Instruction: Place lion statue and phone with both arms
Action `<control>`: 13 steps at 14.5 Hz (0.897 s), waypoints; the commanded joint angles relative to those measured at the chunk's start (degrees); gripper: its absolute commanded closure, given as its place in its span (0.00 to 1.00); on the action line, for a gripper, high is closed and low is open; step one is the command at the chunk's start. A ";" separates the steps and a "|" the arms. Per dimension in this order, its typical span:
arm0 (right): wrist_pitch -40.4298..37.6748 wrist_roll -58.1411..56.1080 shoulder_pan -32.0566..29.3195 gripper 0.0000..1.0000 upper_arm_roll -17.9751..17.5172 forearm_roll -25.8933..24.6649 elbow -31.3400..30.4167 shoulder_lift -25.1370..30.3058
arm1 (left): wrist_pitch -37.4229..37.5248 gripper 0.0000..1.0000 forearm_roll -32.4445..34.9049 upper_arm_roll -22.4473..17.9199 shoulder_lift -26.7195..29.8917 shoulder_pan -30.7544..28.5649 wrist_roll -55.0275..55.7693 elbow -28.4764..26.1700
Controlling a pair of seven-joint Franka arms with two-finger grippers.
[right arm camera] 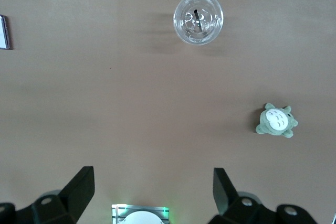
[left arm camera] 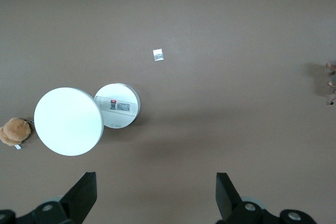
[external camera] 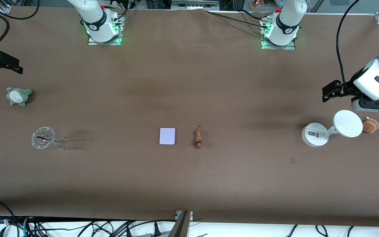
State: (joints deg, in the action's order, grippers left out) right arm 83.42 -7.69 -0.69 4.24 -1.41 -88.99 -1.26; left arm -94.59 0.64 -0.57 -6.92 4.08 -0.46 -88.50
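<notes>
The phone (external camera: 167,136), a pale lavender-white slab, lies flat at the middle of the table. The lion statue (external camera: 198,139), slender and orange-brown, lies beside it toward the left arm's end, apart from it. My left gripper (external camera: 328,93) hangs open and empty over the left arm's end of the table, above bare table beside the white stand; its fingers (left arm camera: 84,195) are spread wide. My right gripper (external camera: 10,65) hangs open and empty over the right arm's end, with its fingers (right arm camera: 81,190) wide apart. The phone's edge (right arm camera: 4,32) shows in the right wrist view.
A white round-based stand with a disc (external camera: 348,123) and a fuzzy brown plush (external camera: 370,125) sit at the left arm's end. A clear cup (external camera: 44,138) lying on its side and a green plush (external camera: 18,96) are at the right arm's end. A small scrap (left arm camera: 158,55) lies on the table.
</notes>
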 commanded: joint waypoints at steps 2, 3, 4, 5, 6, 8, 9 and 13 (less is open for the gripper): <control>-0.37 -0.48 -0.37 0.00 0.07 1.15 1.19 -0.58 | 0.11 0.00 -1.87 -0.04 -0.99 0.66 -1.12 1.22; -0.37 -0.39 -0.28 0.00 0.16 1.15 1.19 -0.58 | 0.02 0.00 -2.05 -0.04 -1.69 0.58 -0.95 1.22; -0.37 -0.39 -0.28 0.00 0.07 1.15 1.19 -0.58 | 0.02 0.00 -2.14 -0.04 -1.69 0.58 -1.03 1.22; -0.37 -0.39 -0.28 0.00 0.07 1.15 1.19 -0.58 | 0.11 0.00 -1.96 -0.04 -2.04 0.75 -1.03 1.22; -0.37 -0.39 -0.28 0.00 0.07 1.15 1.19 -0.58 | 0.11 0.00 -1.35 -0.04 -4.05 1.53 -0.94 1.13; -0.28 -0.39 -0.28 0.00 0.07 1.15 1.19 -0.58 | 0.28 0.00 -1.35 -0.22 -8.72 1.46 -1.20 1.22; -0.28 -0.39 -0.28 0.00 0.07 1.15 1.19 -0.58 | 0.28 0.00 -1.43 -0.31 -8.55 1.11 -1.29 1.22; -0.28 -0.48 -0.28 0.00 0.16 1.15 1.19 -0.58 | 0.20 0.00 -0.91 -0.22 -8.90 2.07 -1.30 1.22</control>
State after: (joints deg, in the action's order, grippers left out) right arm 83.43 -7.69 -0.69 4.24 -1.40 -88.98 -1.45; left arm -95.26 -0.40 -0.52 -16.40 5.34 -0.54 -88.57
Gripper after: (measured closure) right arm 0.000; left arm 0.000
